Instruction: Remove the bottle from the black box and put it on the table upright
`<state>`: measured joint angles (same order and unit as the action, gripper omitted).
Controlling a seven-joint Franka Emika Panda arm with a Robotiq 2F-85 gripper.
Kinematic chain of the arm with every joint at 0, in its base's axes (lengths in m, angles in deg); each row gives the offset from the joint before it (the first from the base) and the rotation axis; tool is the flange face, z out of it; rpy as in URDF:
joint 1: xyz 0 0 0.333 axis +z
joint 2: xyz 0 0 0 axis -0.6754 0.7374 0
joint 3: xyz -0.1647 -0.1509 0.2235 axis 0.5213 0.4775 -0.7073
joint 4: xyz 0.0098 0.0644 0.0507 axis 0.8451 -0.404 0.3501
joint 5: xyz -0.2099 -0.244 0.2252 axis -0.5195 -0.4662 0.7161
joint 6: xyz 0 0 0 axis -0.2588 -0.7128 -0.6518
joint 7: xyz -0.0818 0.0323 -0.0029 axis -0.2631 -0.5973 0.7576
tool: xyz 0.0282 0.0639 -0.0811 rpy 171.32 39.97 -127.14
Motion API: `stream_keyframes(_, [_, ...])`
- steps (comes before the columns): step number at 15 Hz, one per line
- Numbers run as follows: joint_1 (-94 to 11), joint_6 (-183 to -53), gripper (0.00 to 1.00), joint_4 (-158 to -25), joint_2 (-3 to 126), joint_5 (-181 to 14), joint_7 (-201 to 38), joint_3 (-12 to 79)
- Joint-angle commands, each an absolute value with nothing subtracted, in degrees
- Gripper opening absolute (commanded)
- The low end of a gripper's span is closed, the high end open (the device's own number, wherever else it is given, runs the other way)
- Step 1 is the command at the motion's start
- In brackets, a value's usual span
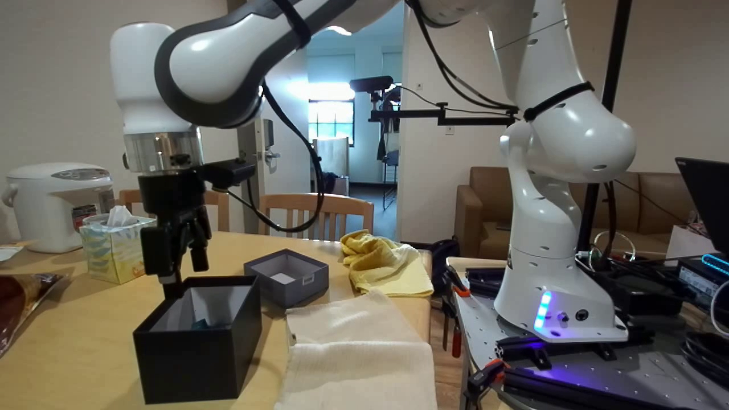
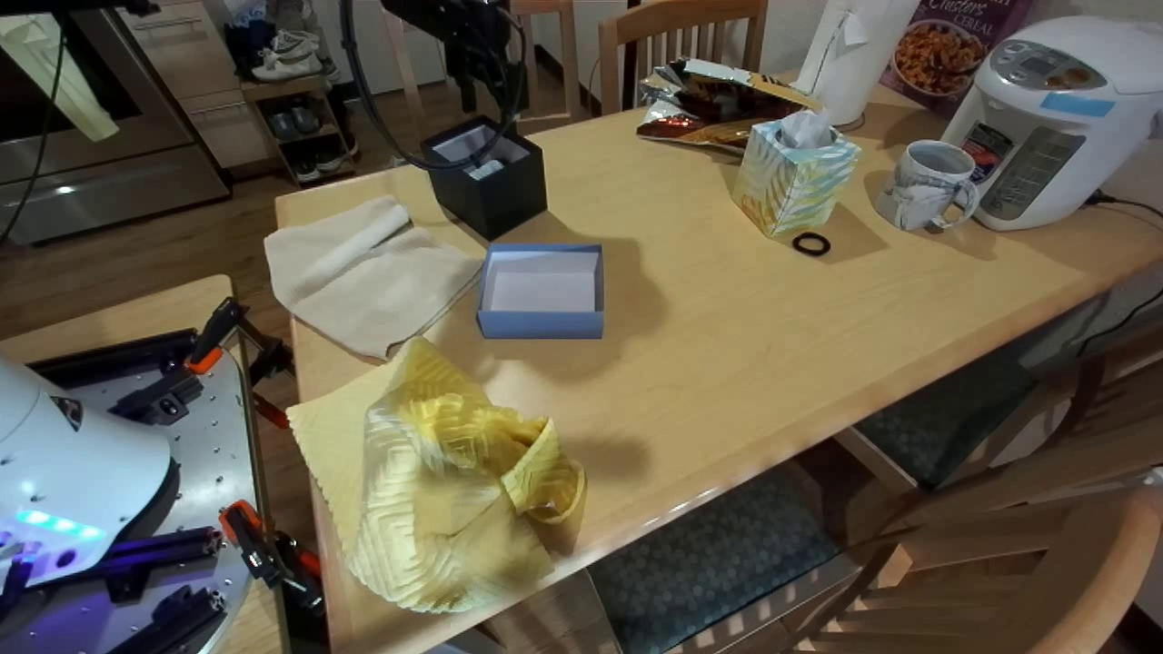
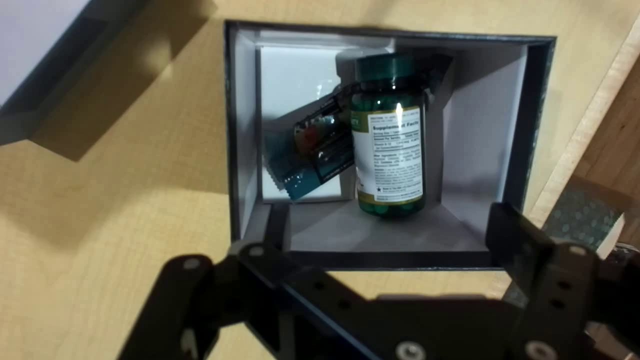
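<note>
Hovering at the 6 o'clock wall of the black box [image 3: 390,261] in the wrist view, the gripper [image 3: 390,220] appears poised for the approach ahead of the grasp, the removal not yet begun. Its fingers [image 3: 510,230] stand far apart with nothing held (whether a tip brushes the box wall cannot be told). Just beyond, at 12 o'clock from the gap, the green bottle [image 3: 390,145] rests inside the box, clearly slimmer than that gap, apparently on its side, cap [image 3: 385,66] toward 12. A shiny packet [image 3: 320,150] pokes out at its 8 o'clock, seemingly tucked underneath, and could tag along in a lift. The next move likely calls for a shift toward 12, a descent between the walls with fingers flanking the bottle at 9 and 3, a squeeze around its body and a straight rise; a quarter turn should then bring it cap-up for an upright set-down. Farther off, in an exterior view, a shallow blue-grey box [image 2: 541,325] sits near the black one at its 5 o'clock, while the table [image 2: 727,345] stretches toward 3 and 4, a plausible landing side, with a tissue box [image 2: 786,191] well out at 3.
</note>
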<state>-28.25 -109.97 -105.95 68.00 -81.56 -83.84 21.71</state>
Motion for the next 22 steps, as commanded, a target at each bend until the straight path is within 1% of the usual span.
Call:
stream_keyframes(1, [-28.6, -113.4, 1.00, -103.9, 72.8, -80.6, -83.2, 21.1])
stream_keyframes(9, [-29.2, -113.4, 1.00, -100.2, 80.8, -74.5, -83.4, 19.7])
stream_keyframes(10, [-29.2, -113.1, 0.93, -100.3, 81.0, -73.6, -83.2, 19.5])
stream_keyframes(11, [-29.3, -113.3, 0.73, -100.2, 81.2, -72.5, -83.3, 19.2])
stream_keyframes(15, [-29.3, -113.4, 0.49, -99.8, 81.7, -69.7, -82.9, 18.6])
stream_keyframes(18, [-29.4, -113.6, 0.28, -99.5, 82.5, -69.1, -82.8, 18.5])
stream_keyframes(22, [-29.6, -113.0, 0.28, -99.0, 82.2, -68.8, -83.0, 18.5])
